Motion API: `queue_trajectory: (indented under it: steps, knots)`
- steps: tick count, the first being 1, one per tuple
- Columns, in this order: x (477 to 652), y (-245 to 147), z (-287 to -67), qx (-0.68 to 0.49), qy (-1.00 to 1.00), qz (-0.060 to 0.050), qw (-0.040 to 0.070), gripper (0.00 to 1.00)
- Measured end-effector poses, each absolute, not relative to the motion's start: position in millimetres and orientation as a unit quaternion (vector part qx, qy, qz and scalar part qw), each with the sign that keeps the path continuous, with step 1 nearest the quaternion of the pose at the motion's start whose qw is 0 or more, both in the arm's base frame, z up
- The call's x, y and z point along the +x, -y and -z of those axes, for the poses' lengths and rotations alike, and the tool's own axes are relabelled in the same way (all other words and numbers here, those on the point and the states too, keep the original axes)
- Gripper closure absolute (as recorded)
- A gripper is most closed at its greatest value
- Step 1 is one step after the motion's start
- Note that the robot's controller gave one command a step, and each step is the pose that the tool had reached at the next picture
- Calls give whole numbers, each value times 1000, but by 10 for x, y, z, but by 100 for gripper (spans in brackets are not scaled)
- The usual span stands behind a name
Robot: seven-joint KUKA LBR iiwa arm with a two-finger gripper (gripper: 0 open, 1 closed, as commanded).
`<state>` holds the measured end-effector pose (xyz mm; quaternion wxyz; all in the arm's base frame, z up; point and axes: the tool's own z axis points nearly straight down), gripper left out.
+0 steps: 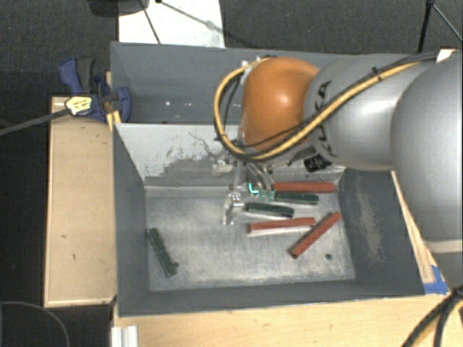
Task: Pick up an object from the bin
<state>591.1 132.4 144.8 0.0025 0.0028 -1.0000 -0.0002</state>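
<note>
Green stick point(272, 210) left-to-right beside claw point(233, 212)

Light comes from above and is moderately bright. The orange cover point(278, 96) on the wrist carries a soft sheen across its dome, and the grey arm point(383, 114) has a pale highlight along its upper side. The floor of the bin point(192, 255) is palest at left (scuffed metal catching the light). At right, beneath the arm, it lies in shadow.
</note>
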Motion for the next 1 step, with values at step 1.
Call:
queue_trajectory:
  steps: [1]
  knots:
    - [5932,-1319,-1488,1,1000,1,-1,0]
